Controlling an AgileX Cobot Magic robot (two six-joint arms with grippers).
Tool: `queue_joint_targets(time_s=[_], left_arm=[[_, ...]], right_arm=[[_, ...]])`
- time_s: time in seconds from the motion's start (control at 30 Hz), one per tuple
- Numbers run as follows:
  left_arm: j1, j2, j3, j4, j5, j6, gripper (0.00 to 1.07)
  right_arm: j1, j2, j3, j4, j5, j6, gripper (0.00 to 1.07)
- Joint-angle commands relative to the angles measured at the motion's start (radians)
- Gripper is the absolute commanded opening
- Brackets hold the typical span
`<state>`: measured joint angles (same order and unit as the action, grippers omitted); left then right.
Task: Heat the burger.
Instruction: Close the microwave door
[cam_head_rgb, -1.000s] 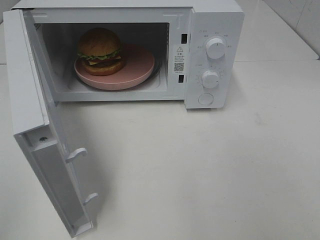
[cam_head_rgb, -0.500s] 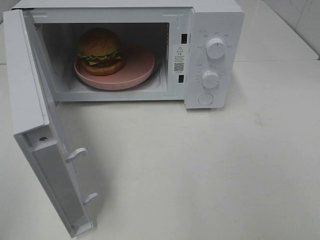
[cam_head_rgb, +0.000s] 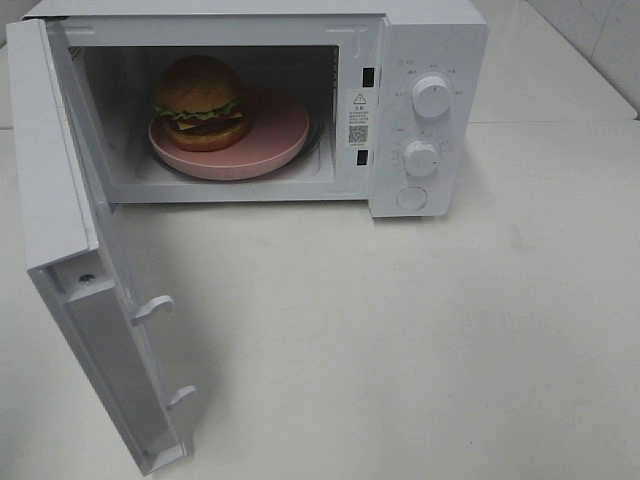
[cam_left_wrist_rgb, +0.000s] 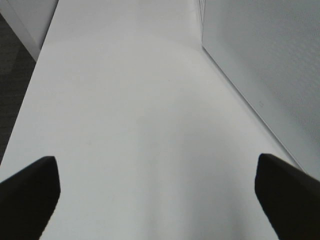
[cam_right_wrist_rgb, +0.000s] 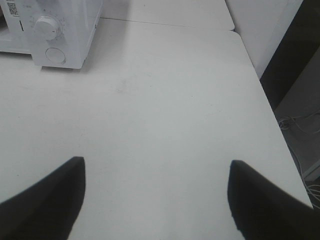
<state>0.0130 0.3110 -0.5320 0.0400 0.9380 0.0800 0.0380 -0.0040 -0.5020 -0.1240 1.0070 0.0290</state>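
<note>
We see the burger (cam_head_rgb: 200, 102) inside the white microwave (cam_head_rgb: 430, 40), which stands at the far side of the white table (cam_head_rgb: 400, 340). The burger sits upright on the left part of a round pink plate (cam_head_rgb: 275, 135), and the plate lies on the floor of the oven cavity. The microwave door (cam_head_rgb: 60, 200) is swung wide open on the left, with its free edge pointing toward the near side of the table. On the right of the cavity is the control panel, where an upper knob (cam_head_rgb: 431, 96) sits above a lower knob (cam_head_rgb: 421, 158), with a round button (cam_head_rgb: 411, 198) beneath them.

Neither arm shows in the high view. In its own wrist view we find the left gripper (cam_left_wrist_rgb: 157, 175) with its jaws spread wide over bare tabletop, holding nothing. The right gripper (cam_right_wrist_rgb: 156, 167) is likewise spread apart and empty above the table, well apart from the microwave's control panel, which lies beyond it.
</note>
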Motion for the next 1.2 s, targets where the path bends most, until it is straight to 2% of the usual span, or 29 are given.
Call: queue_joint_targets(time_s=[0.03,0.2,0.23,0.3,0.33,0.37,0.4,0.43,0.47,0.5,0.53,0.57,0.6,0.63,0.67,1.07,1.13,1.2], left_arm=[[-0.002,0.036,-0.001,0.011,-0.082,-0.008,0.98],[-0.002,0.116,-0.001,0.003,-0.212,-0.008,0.94],[-0.002,0.157,-0.001,0.0,-0.252,-0.008,0.89],[-0.002,0.179,-0.001,-0.003,-0.271,-0.008,0.85],[-0.002,0.22,-0.001,-0.007,-0.305,-0.008,0.76],[-0.002,0.22,-0.001,-0.007,-0.305,-0.008,0.76],[-0.002,0.264,-0.001,-0.011,-0.322,-0.008,0.65],[-0.002,0.264,-0.001,-0.011,-0.322,-0.008,0.65],[-0.002,0.29,-0.001,-0.013,-0.332,-0.008,0.6],[-0.002,0.342,-0.001,-0.016,-0.349,-0.008,0.47],[-0.002,0.342,-0.001,-0.016,-0.349,-0.008,0.47],[-0.002,0.369,-0.001,-0.021,-0.358,-0.008,0.38],[-0.002,0.417,-0.001,-0.04,-0.378,-0.008,0.2],[-0.002,0.417,-0.001,-0.04,-0.378,-0.008,0.2],[-0.002,0.462,-0.001,-0.065,-0.404,-0.008,0.0],[-0.002,0.679,0.003,-0.102,-0.729,0.003,0.0],[-0.002,0.717,0.039,-0.101,-0.868,0.003,0.0],[-0.002,0.727,0.061,-0.101,-0.925,0.003,0.0]], right_arm=[[-0.003,-0.027,0.002,0.001,-0.015,0.008,0.76],[-0.003,-0.027,0.002,0.001,-0.015,0.008,0.76],[-0.003,-0.027,0.002,0.001,-0.015,0.008,0.76],[-0.003,-0.027,0.002,0.001,-0.015,0.008,0.76],[-0.003,-0.027,0.002,0.001,-0.015,0.008,0.76],[-0.003,-0.027,0.002,0.001,-0.015,0.008,0.76],[-0.003,-0.027,0.002,0.001,-0.015,0.008,0.76],[-0.003,-0.027,0.002,0.001,-0.015,0.008,0.76],[-0.003,-0.027,0.002,0.001,-0.015,0.008,0.76],[-0.003,-0.027,0.002,0.001,-0.015,0.008,0.76],[-0.003,-0.027,0.002,0.001,-0.015,0.008,0.76],[-0.003,-0.027,0.002,0.001,-0.015,0.008,0.76],[-0.003,-0.027,0.002,0.002,-0.015,0.008,0.76],[-0.003,-0.027,0.002,0.002,-0.015,0.008,0.76],[-0.003,-0.027,0.002,0.002,-0.015,0.008,0.76],[-0.003,-0.027,0.002,0.002,-0.015,0.008,0.76],[-0.003,-0.027,0.002,0.002,-0.015,0.008,0.76],[-0.003,-0.027,0.002,0.002,-0.015,0.008,0.76]])
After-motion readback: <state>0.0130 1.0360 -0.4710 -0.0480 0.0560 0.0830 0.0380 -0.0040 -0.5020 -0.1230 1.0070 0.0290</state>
